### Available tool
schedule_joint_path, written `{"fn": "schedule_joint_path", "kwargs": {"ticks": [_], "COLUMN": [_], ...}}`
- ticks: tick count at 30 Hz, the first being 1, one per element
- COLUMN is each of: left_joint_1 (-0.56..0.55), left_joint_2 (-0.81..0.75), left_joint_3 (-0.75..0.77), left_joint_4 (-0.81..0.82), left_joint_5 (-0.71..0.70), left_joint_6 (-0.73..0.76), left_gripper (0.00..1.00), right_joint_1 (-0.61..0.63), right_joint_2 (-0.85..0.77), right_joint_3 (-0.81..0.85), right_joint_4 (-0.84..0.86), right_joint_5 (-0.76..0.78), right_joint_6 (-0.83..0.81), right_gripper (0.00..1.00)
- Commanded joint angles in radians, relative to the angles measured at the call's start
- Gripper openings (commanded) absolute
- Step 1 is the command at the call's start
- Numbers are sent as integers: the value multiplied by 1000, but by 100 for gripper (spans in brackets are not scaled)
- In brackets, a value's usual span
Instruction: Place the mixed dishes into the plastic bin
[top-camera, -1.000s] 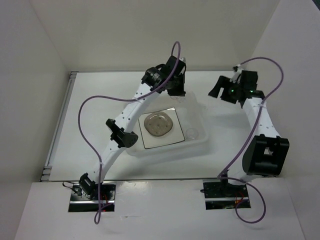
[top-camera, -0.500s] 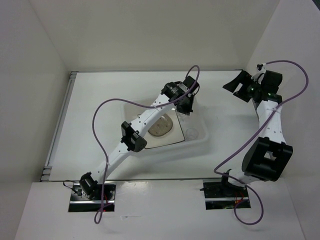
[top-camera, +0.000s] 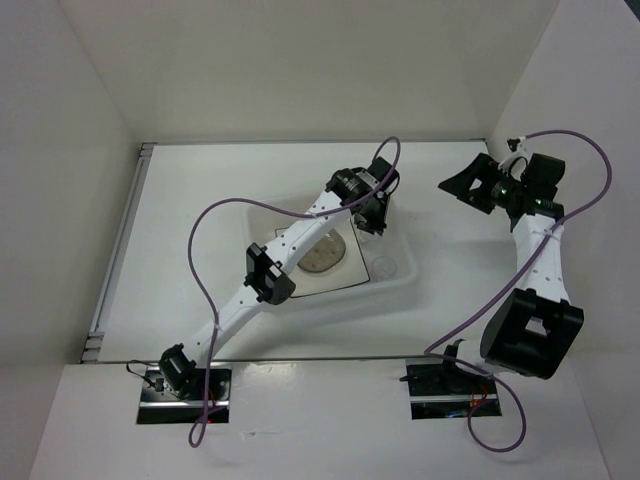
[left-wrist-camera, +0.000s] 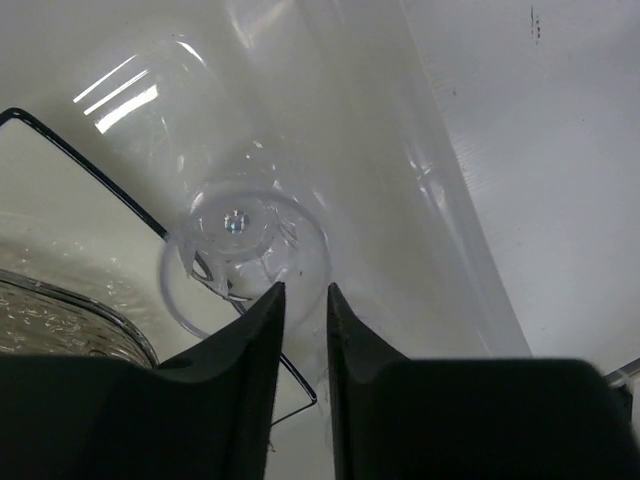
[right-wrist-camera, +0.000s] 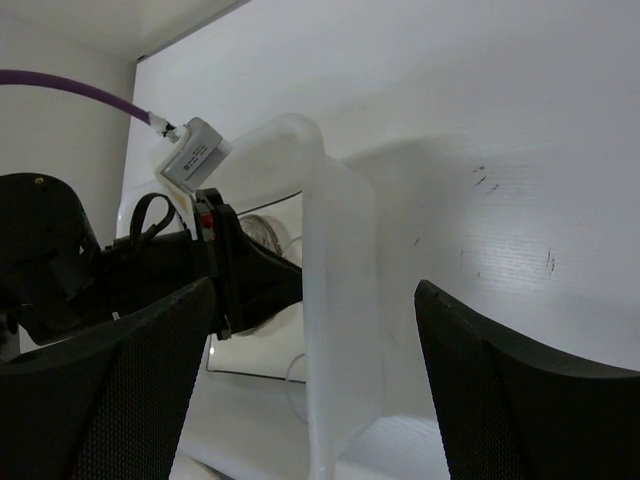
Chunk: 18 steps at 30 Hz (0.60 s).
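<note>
The plastic bin (top-camera: 330, 302) sits mid-table and holds the square white plate (top-camera: 345, 277) with a round greyish dish (top-camera: 325, 255) on it. A tiny clear cup (top-camera: 383, 266) stands in the bin to the right of the plate. My left gripper (top-camera: 370, 218) is down inside the bin's far right corner. Its jaws stand slightly apart over a second clear cup (left-wrist-camera: 245, 255), which rests against the plate's dark rim (left-wrist-camera: 90, 170) and reaches up to the fingertips (left-wrist-camera: 270, 300). My right gripper (top-camera: 455, 183) hovers wide open and empty, right of the bin.
The bin's translucent wall (left-wrist-camera: 400, 150) rises close to the right of my left gripper (left-wrist-camera: 306, 288). In the right wrist view the bin's corner (right-wrist-camera: 340, 300) stands ahead of my right gripper (right-wrist-camera: 315, 288). White enclosure walls surround the table.
My left arm swung from the bin's far edge down into its far right corner, and its jaws have parted a little. The right arm pulled back to the right.
</note>
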Motion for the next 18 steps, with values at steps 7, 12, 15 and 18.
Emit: {"fn": "schedule_joint_path", "kwargs": {"ticks": [7, 12, 15, 18], "left_joint_1": [20, 74, 130, 193], "left_joint_2": [-55, -245, -378, -550], "left_joint_3": [22, 22, 22, -79], "left_joint_4": [16, 7, -37, -38], "left_joint_5": [-82, -309, -487, -659], "left_joint_6": [9, -1, -23, -45], "left_gripper": [52, 61, 65, 72], "right_joint_1": [0, 0, 0, 10], "right_joint_2": [-56, -56, -56, -56], "right_joint_3": [-51, -74, -85, -85], "right_joint_4": [8, 8, 8, -31], "right_joint_5": [-52, -65, -65, -21], "right_joint_6": [-54, -63, -64, -114], "right_gripper": [86, 86, 84, 76]}}
